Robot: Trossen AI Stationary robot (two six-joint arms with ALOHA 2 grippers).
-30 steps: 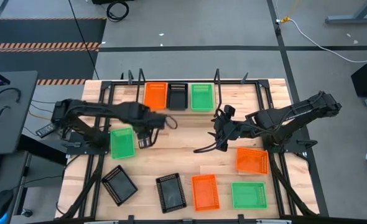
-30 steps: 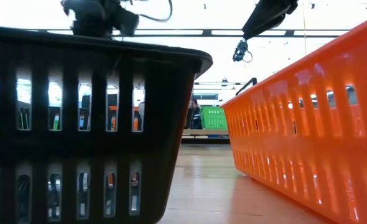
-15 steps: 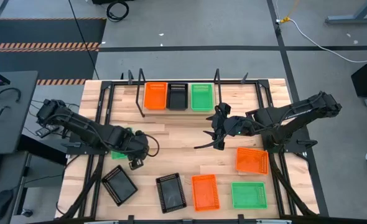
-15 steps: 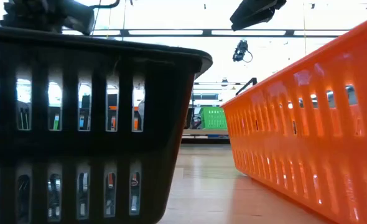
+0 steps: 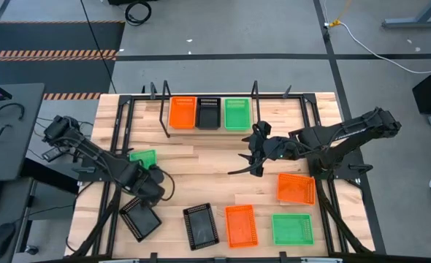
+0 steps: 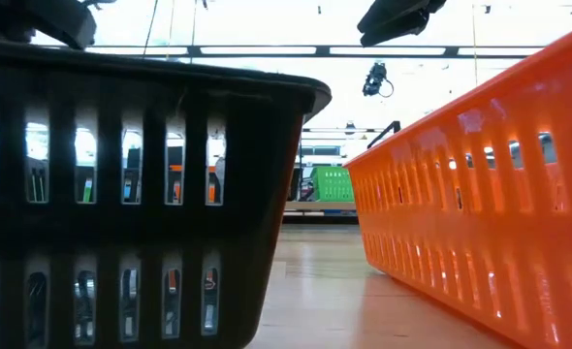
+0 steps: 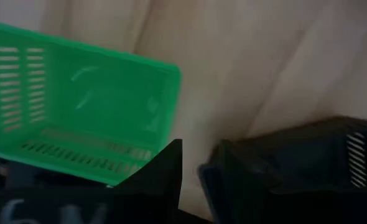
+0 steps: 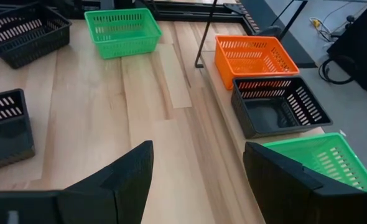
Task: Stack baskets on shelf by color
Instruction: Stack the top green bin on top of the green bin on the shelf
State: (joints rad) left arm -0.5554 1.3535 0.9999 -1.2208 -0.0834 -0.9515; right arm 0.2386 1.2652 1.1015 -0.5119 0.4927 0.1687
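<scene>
Baskets lie in two groups. On the shelf at the far edge of the tabletop stand three abreast: an orange basket, a black basket and a green basket. A second green one lies near the left edge. Along the near edge lie two black ones, an orange one and a green one; another orange one sits nearer the right edge.

The left tool hangs low between the left green basket and the left-hand black one, its fingers a little apart and holding nothing that shows. The right tool hovers over the middle of the tabletop, near the shelf, fingers spread wide and empty.
</scene>
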